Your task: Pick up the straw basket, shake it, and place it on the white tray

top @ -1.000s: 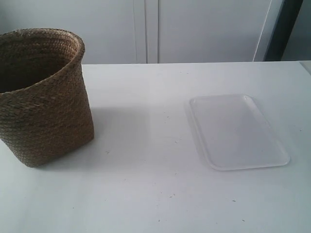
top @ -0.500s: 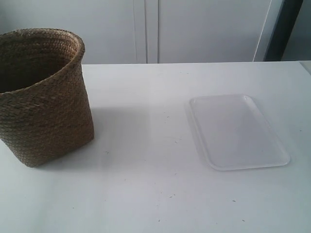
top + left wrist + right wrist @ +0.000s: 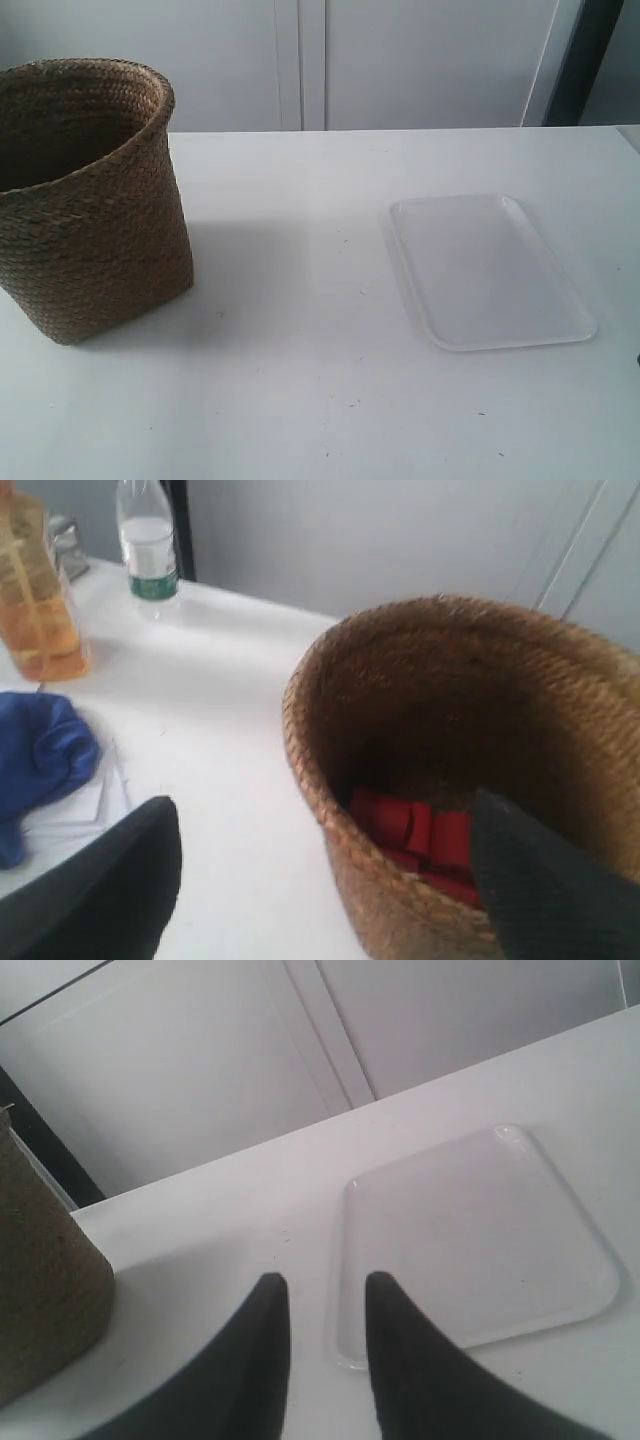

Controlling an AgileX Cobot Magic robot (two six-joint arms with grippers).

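The straw basket (image 3: pixel 85 200) stands upright at the table's left in the exterior view, which shows no arm on it. The white tray (image 3: pixel 487 270) lies flat to its right, well apart and with nothing on it. My left gripper (image 3: pixel 322 805) is open wide over the basket's near rim (image 3: pixel 320 780). One finger (image 3: pixel 110 880) is outside over the table and the other (image 3: pixel 550 880) over the basket's inside, where red pieces (image 3: pixel 415 830) lie at the bottom. My right gripper (image 3: pixel 323 1280) is open and holds nothing, above the table by the tray's (image 3: pixel 470 1240) near corner, with the basket (image 3: pixel 45 1290) off to one side.
In the left wrist view a water bottle (image 3: pixel 148 550), a container of orange liquid (image 3: pixel 35 600) and a blue cloth (image 3: pixel 40 760) on white paper sit on the table beyond the basket. White cabinet doors (image 3: pixel 300 60) run behind the table.
Basket and tray have not moved. A thin dark sliver has appeared at the exterior view's right edge.
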